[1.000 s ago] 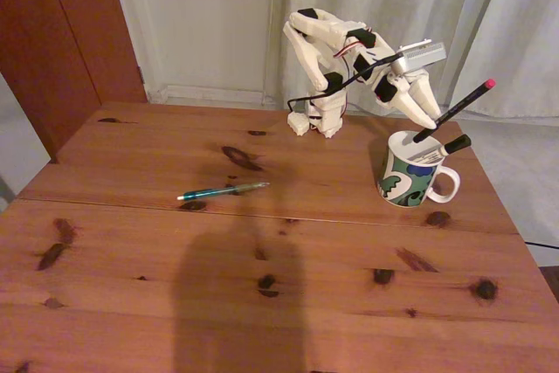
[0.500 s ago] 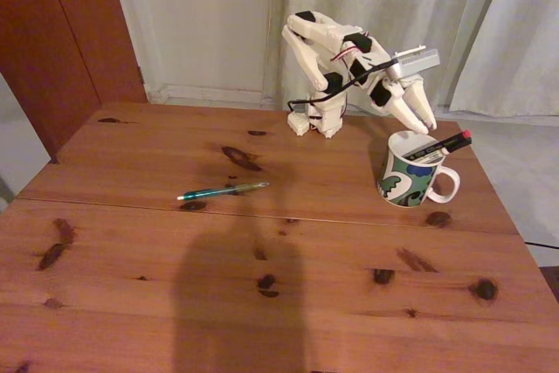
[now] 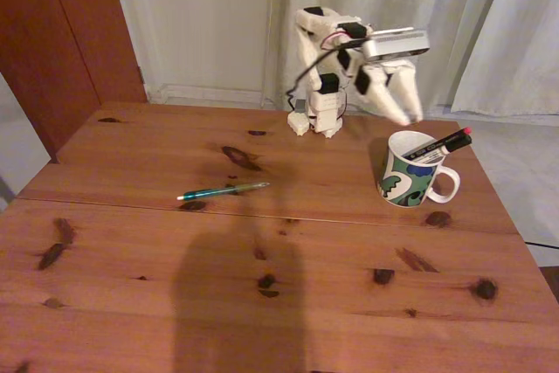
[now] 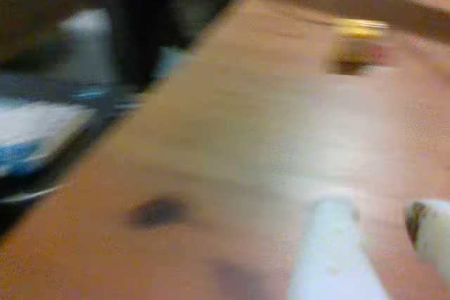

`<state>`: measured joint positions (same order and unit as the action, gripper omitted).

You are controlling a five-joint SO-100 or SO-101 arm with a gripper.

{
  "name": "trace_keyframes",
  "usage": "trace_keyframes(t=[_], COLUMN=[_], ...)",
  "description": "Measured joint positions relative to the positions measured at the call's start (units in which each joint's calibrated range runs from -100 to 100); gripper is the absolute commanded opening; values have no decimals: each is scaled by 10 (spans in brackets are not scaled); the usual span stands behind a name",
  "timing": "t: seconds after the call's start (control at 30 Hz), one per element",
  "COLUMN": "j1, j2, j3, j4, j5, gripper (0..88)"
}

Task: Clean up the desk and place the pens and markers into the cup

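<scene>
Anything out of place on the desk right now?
One teal-green pen lies loose on the desk, far left of the cup. The pens in the cup lean out over its rim but nothing has spilled.

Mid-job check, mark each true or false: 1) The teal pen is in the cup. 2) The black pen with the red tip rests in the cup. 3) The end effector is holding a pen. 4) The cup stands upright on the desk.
1) False: the teal pen lies on the desk, left of the cup in the fixed view.
2) True: the black pen leans out over the rim.
3) False: the end effector is above the cup with nothing between its fingers.
4) True.
</scene>
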<state>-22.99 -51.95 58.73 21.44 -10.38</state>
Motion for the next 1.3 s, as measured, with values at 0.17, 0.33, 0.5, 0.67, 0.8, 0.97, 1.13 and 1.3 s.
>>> trace_keyframes(t=[0.17,0.33,0.5,0.67,0.8,0.97,1.13,1.3], j1=[101,197,261,306,334,372,404,415], j2=[108,204,270,303,312,313,313,314], j3=[-73,-136,-187,-202,-206,-206,-209,-210], j4=[0,0,0,0,0,0,-12,-41], j5=[6,16,16,19,20,67,91,91], gripper=[76,76,76,76,74,6,7,5])
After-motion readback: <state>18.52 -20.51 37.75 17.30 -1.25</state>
